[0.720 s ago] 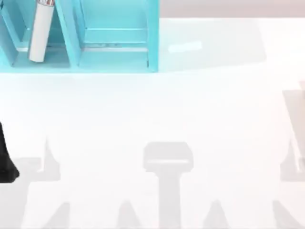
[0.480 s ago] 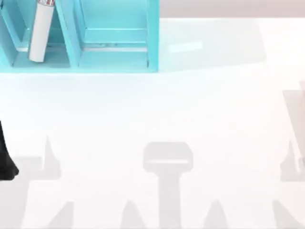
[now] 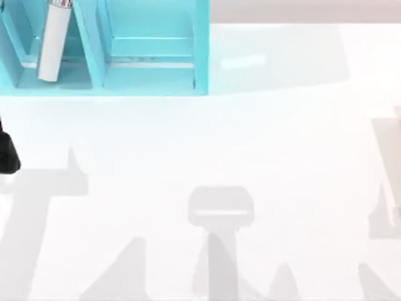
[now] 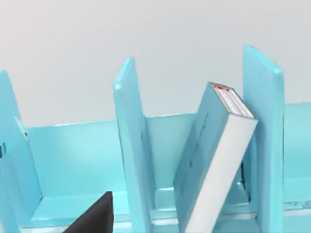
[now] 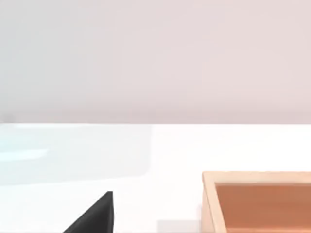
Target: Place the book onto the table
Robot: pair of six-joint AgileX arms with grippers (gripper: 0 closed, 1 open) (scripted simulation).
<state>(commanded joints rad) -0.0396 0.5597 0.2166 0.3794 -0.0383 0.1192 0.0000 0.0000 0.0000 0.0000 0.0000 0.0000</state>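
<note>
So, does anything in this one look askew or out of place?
Only the book: it stands tilted in a compartment of the turquoise shelf unit, its top leaning against a divider rather than upright. It is not on the table yet. The left arm sits at the table's left edge.

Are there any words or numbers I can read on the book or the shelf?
No text can be read.
Thick teal-blue hardback book, leaning in the turquoise compartmented shelf: red marks on the white band at its top end, too blurred to read.
Faint marks on its cover: unreadable.
Shelf, white table: no writing.
</note>
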